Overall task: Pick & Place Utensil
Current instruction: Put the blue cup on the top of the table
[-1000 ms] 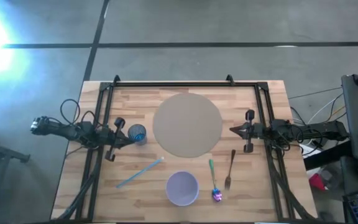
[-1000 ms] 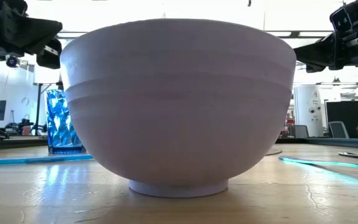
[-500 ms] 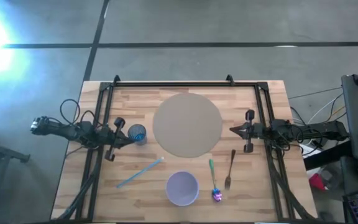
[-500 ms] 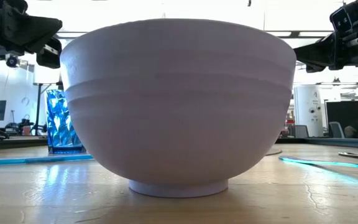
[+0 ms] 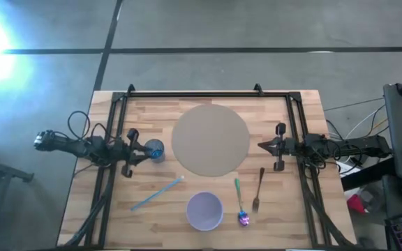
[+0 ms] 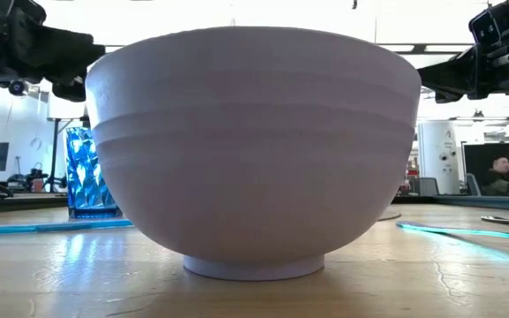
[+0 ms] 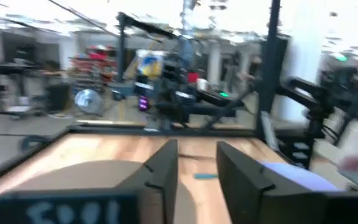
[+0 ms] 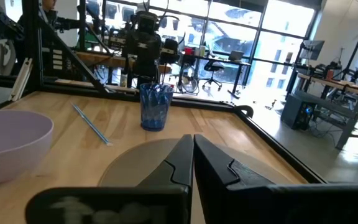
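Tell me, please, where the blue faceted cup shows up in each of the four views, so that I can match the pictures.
High view: blue cup left of the round mat, just beyond the left end effector.
Low view: at left, partly hidden behind the lilac bowl.
Left wrist view: not in it.
Right wrist view: upright at centre, beyond the mat, beside the blue straw.
Shared landmark: the lilac bowl, seen in the high, low and right wrist views.

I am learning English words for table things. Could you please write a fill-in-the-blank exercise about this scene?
1. The fork lies beside a spoon with a ____ handle.
2. The blue cup stands next to the ____ pincer.
3. The round mat lies between the two ____.
4. The straw is light ____.

Missing words: green; left; arms; blue
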